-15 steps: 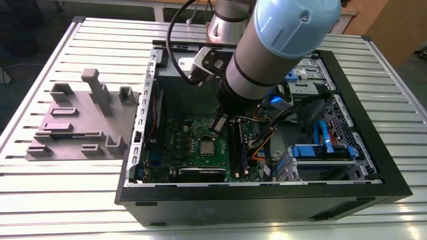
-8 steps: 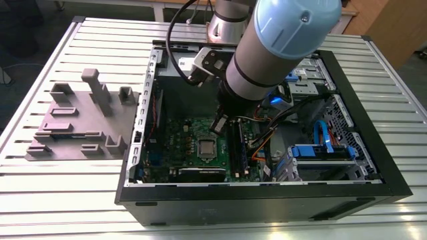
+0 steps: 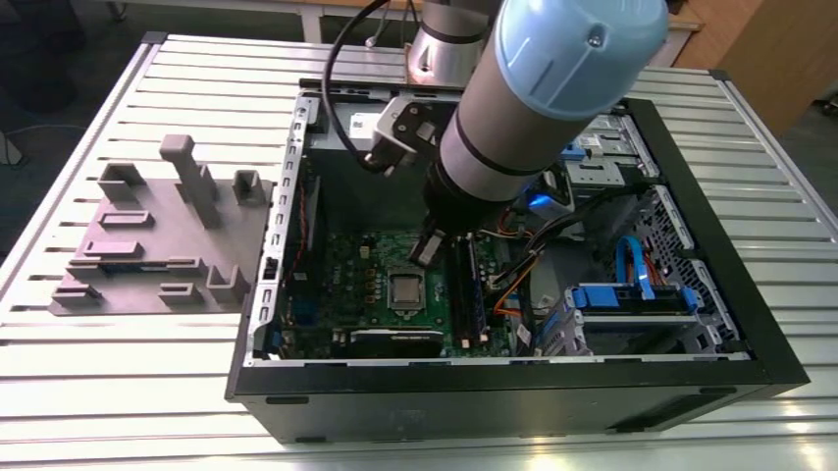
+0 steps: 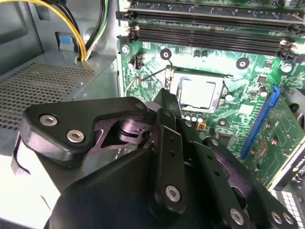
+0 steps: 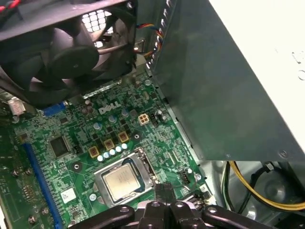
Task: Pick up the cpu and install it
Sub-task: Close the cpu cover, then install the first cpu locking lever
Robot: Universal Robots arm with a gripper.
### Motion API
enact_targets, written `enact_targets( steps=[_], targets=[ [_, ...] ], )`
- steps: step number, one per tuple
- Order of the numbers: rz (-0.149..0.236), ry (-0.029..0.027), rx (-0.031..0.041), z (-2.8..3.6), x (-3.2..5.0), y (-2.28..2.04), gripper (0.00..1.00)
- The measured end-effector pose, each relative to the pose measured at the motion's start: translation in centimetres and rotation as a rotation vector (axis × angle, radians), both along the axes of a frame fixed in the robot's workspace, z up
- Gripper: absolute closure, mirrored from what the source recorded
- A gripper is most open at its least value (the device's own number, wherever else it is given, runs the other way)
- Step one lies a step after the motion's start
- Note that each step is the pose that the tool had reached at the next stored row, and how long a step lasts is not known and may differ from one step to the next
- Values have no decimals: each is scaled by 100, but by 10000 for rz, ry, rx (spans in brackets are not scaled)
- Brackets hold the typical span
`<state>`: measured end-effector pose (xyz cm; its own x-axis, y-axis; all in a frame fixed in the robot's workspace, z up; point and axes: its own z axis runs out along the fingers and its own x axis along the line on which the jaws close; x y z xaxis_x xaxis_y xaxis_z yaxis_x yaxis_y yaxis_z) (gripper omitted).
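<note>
1 arm (image 3: pixel 524 108) reaches down into an open PC case (image 3: pixel 524 392) lying on a slatted counter (image 3: pixel 78 392), seen in the centre of the exterior view. The cpu (image 5: pixel 123 183) sits flat in the socket (image 5: pixel 143 164) on the green motherboard (image 5: pixel 71 129), lower centre of the first wrist view; in the second wrist view it (image 4: pixel 197 93) lies right of centre, in the upper half. The tool (image 4: pixel 167 102) hangs just above the board, near the socket's edge, apart from the cpu; its fingers are pressed together, and nothing shows between them. 1 black fan (image 5: pixel 62 52) fills the upper left of the first wrist view, a grey metal box (image 5: pixel 228 81) the upper right. A grey fixture (image 3: pixel 157 235) lies at the left of the exterior view, beside the case.
</note>
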<state>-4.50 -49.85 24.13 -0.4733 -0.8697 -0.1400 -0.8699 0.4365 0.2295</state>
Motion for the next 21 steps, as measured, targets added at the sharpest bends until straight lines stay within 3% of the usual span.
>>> enact_targets(
  steps=[3, 4, 5, 8, 9, 13, 14, 21],
  targets=[
    [65, -5, -47, 0, -39, -10, 89],
    [68, -33, -99, 0, -60, -11, 89],
    [68, -77, -185, 1, -83, -12, 89],
    [68, -242, -546, 1, -143, -12, 89],
    [68, -309, -637, 0, -162, -12, 89],
    [56, -657, -665, 1, -247, -12, 89],
    [54, -703, -670, 1, -256, -12, 89],
    [53, -736, -671, 0, -257, -12, 89]
  ],
)
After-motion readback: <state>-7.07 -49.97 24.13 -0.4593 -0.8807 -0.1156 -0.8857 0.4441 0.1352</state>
